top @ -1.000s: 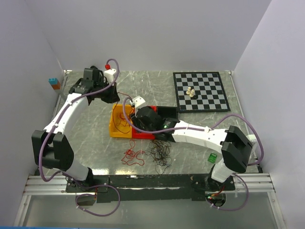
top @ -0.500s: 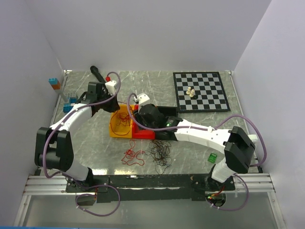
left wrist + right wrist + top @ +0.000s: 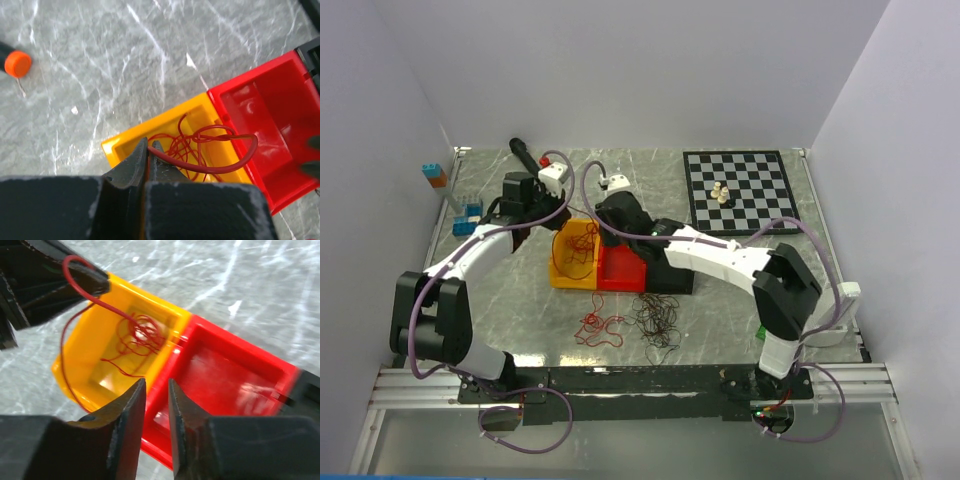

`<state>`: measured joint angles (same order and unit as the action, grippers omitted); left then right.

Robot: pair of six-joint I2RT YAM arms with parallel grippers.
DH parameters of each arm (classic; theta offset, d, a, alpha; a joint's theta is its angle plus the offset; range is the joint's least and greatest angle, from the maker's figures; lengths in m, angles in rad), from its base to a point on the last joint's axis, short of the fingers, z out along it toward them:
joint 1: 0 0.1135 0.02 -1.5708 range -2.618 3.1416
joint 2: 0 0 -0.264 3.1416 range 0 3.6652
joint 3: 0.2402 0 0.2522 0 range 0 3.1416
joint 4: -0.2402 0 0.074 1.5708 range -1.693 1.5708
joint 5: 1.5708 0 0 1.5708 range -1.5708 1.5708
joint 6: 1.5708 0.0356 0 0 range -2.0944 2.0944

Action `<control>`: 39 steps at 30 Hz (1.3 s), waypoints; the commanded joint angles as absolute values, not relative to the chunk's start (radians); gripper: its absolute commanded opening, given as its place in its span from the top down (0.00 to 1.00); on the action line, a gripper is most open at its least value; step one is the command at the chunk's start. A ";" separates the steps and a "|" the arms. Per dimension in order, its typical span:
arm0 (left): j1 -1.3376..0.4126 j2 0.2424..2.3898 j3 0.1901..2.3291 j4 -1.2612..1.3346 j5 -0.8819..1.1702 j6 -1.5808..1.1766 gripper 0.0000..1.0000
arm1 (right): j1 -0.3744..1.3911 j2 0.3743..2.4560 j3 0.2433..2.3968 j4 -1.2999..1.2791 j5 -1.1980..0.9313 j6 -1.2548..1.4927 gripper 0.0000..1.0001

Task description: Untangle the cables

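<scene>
A thin red cable point(image 3: 200, 165) runs from my left gripper point(image 3: 149, 146) down into the yellow bin point(image 3: 117, 147), where it lies in loops. The left gripper is shut on this cable and is just above the bin's left part point(image 3: 560, 213). My right gripper point(image 3: 156, 387) hovers over the wall between the yellow bin point(image 3: 85, 357) and the red bin point(image 3: 235, 385). Its jaws stand a little apart and hold nothing. A red tangle point(image 3: 601, 326) and a black tangle point(image 3: 657, 320) lie on the table in front of the bins.
A black bin point(image 3: 672, 270) adjoins the red bin point(image 3: 620, 270). A chessboard point(image 3: 760, 200) with pale pieces point(image 3: 720, 193) is far right. A black marker point(image 3: 523, 155) with an orange cap point(image 3: 17, 63), blue blocks point(image 3: 468, 218) and a green object point(image 3: 767, 331) lie around.
My left gripper has come down and right over the yellow bin, still holding the red cable. My right gripper has moved a little toward the far side, still over the bins.
</scene>
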<state>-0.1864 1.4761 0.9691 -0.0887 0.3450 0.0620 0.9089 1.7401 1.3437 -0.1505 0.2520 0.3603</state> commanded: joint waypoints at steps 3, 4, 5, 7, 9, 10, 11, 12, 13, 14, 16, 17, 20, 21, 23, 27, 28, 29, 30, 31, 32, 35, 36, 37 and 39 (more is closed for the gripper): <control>-0.198 1.476 0.931 0.052 0.385 0.028 0.98 | 0.907 1.831 1.445 -0.130 0.166 0.433 0.71; -0.198 1.482 0.925 0.055 0.394 0.023 0.96 | 0.908 1.842 1.450 -0.130 0.157 0.437 0.71; -0.199 1.491 0.922 0.058 0.399 0.021 0.95 | 0.908 1.851 1.454 -0.133 0.152 0.440 0.71; -0.201 1.511 0.916 0.063 0.400 0.021 0.92 | 0.907 1.864 1.454 -0.130 0.147 0.442 0.71; -0.201 1.523 0.911 0.063 0.400 0.029 0.89 | 0.905 1.874 1.459 -0.133 0.140 0.440 0.72; -0.201 1.528 0.911 0.064 0.400 0.031 0.84 | 0.905 1.879 1.460 -0.133 0.137 0.440 0.72; -0.201 1.534 0.911 0.060 0.406 0.034 0.79 | 0.904 1.882 1.460 -0.135 0.133 0.440 0.72; -0.201 1.532 0.910 0.055 0.411 0.037 0.74 | 0.902 1.885 1.462 -0.132 0.127 0.440 0.73; -0.201 1.532 0.913 0.048 0.417 0.038 0.66 | 0.902 1.887 1.460 -0.130 0.121 0.439 0.73; -0.201 1.531 0.916 0.034 0.428 0.040 0.57 | 0.902 1.890 1.463 -0.130 0.117 0.437 0.73; -0.201 1.522 0.931 0.003 0.445 0.051 0.40 | 0.902 1.897 1.470 -0.136 0.106 0.431 0.74; -0.201 1.513 0.940 -0.041 0.452 0.054 0.38 | 0.902 1.899 1.471 -0.138 0.103 0.430 0.74; -0.192 1.467 0.957 -0.126 0.486 0.071 0.29 | 0.903 1.891 1.460 -0.135 0.097 0.425 0.75; -0.186 1.451 0.966 -0.158 0.511 0.077 0.23 | 0.902 1.887 1.456 -0.137 0.092 0.422 0.75; -0.175 1.430 0.988 -0.219 0.531 0.081 0.14 | 0.902 1.876 1.445 -0.140 0.089 0.420 0.75; -0.105 1.407 1.044 -0.317 0.603 0.054 0.01 | 0.902 1.830 1.392 -0.137 0.091 0.426 0.75; -0.078 1.413 1.069 -0.343 0.627 0.043 0.03 | 0.902 1.815 1.370 -0.137 0.091 0.429 0.73; -0.043 1.419 1.098 -0.372 0.664 0.029 0.03 | 0.903 1.786 1.343 -0.129 0.089 0.431 0.70; -0.011 1.430 1.130 -0.397 0.702 0.019 0.03 | 0.904 1.761 1.312 -0.126 0.089 0.433 0.66; 0.035 1.443 1.158 -0.423 0.737 0.008 0.03 | 0.904 1.735 1.287 -0.124 0.089 0.434 0.60; 0.070 1.456 1.193 -0.449 0.762 0.008 0.03 | 0.908 1.708 1.260 -0.124 0.100 0.430 0.55; 0.129 1.477 1.268 -0.512 0.785 0.008 0.03 | 0.943 1.622 1.181 -0.121 0.124 0.408 0.45; 0.135 1.470 1.272 -0.512 0.763 0.011 0.03 | 0.959 1.596 1.169 -0.132 0.130 0.399 0.42; 0.135 1.457 1.266 -0.506 0.717 0.017 0.03 | 0.980 1.573 1.157 -0.143 0.135 0.387 0.40; 0.135 1.428 1.238 -0.480 0.654 0.018 0.03 | 1.029 1.540 1.132 -0.170 0.144 0.358 0.34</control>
<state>0.1448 1.4673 1.2438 -0.4389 0.6876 0.0227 0.9447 1.6482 1.1564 -0.1642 0.1169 0.4084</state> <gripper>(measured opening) 0.969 0.617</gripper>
